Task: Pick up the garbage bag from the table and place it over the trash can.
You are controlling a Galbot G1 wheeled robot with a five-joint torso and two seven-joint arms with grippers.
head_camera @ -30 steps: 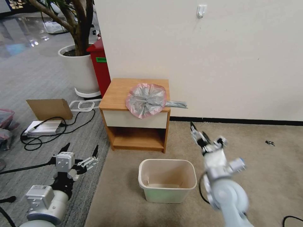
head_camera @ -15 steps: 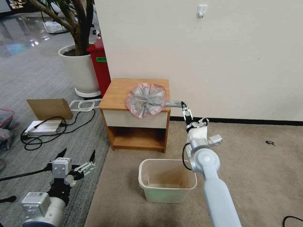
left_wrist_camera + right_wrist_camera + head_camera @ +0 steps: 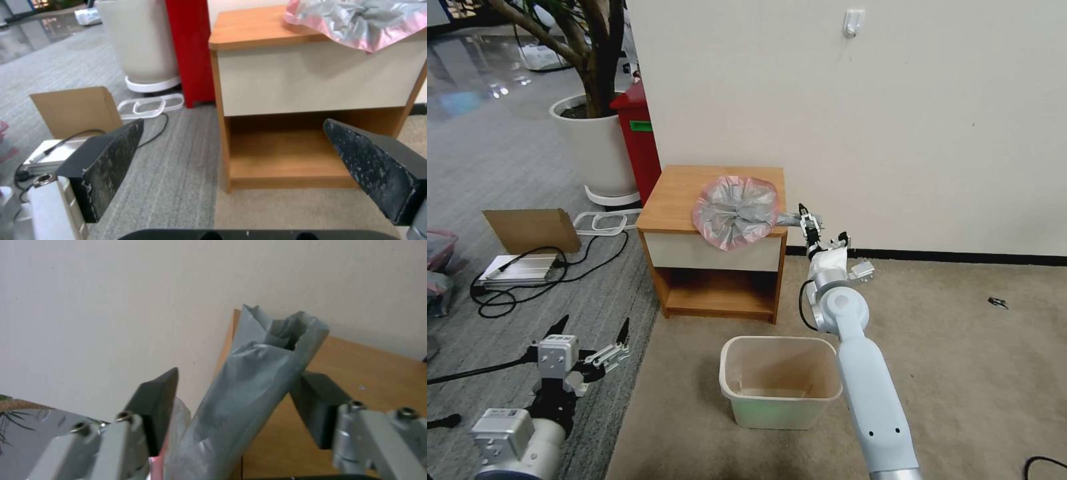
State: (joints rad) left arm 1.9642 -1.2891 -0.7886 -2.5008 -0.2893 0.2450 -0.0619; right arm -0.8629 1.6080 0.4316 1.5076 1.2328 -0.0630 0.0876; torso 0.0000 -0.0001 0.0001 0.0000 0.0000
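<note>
The garbage bag (image 3: 735, 211) lies spread on the right half of the table (image 3: 680, 193), its pink rim drooping over the white drawer front and its twisted grey tail (image 3: 792, 218) jutting off the table's right edge toward the wall. The right gripper (image 3: 807, 222) reaches up to that tail from the floor side. The right wrist view settles what the head view leaves small: the tail (image 3: 253, 390) stands between the two dark fingers (image 3: 156, 406), which are spread apart; the far one seems to lie just against the plastic and the near one stands clear of it, so the jaws are open around the bag rather than clamped on it. The tail's open tip shows there as a crumpled tube against the wall.

The trash can (image 3: 780, 381) sits on the beige carpet in front of the table, well apart from the bag; its inside looks bare apart from a pale band low on the back wall, too faint to identify.

The left gripper (image 3: 594, 347) hangs low at the robot's left over the grey carpet, jaws wide open and holding nothing. Its wrist view frames the table's lower shelf (image 3: 285, 156), which holds nothing, with only a corner of the bag (image 3: 356, 20) in frame, cut off at the edge.

A red cabinet (image 3: 637, 133) and a white plant pot (image 3: 594, 143) stand behind the table.
</note>
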